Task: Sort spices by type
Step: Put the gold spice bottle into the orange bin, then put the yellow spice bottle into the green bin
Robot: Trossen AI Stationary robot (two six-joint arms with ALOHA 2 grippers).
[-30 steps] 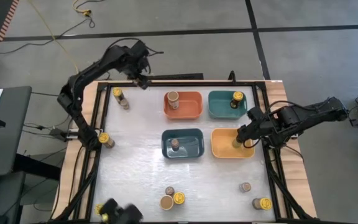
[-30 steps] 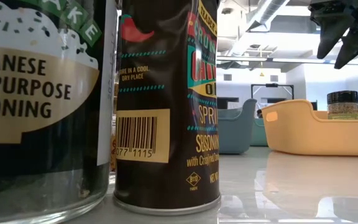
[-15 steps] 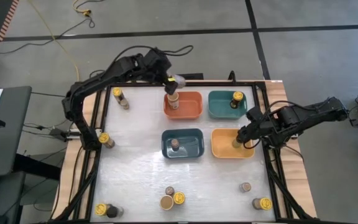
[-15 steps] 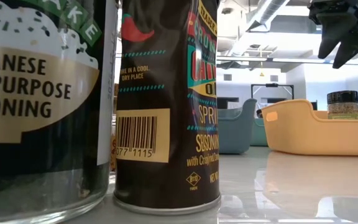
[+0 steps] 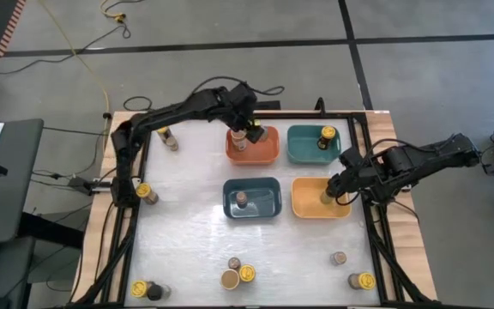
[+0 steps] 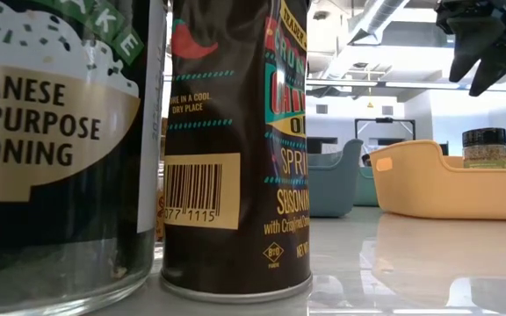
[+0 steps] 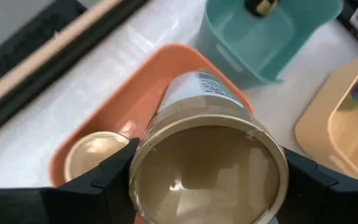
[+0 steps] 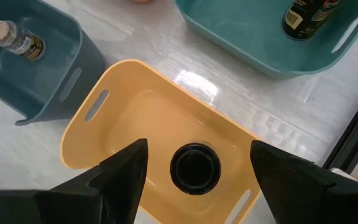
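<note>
From above, the left gripper [image 5: 249,131] hides its jar over the orange bin [image 5: 264,153].

Its wrist view shows the fingers [image 7: 104,183] gripping a tan-lidded jar [image 7: 209,171].

The right gripper [image 8: 194,163] hangs open above a dark-topped jar [image 8: 195,168] in the yellow bin [image 8: 135,112].

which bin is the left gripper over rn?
The orange bin, back row beside the teal one. The left gripper holds a tan-lidded jar above it; another tan-lidded jar already sits inside.
</note>
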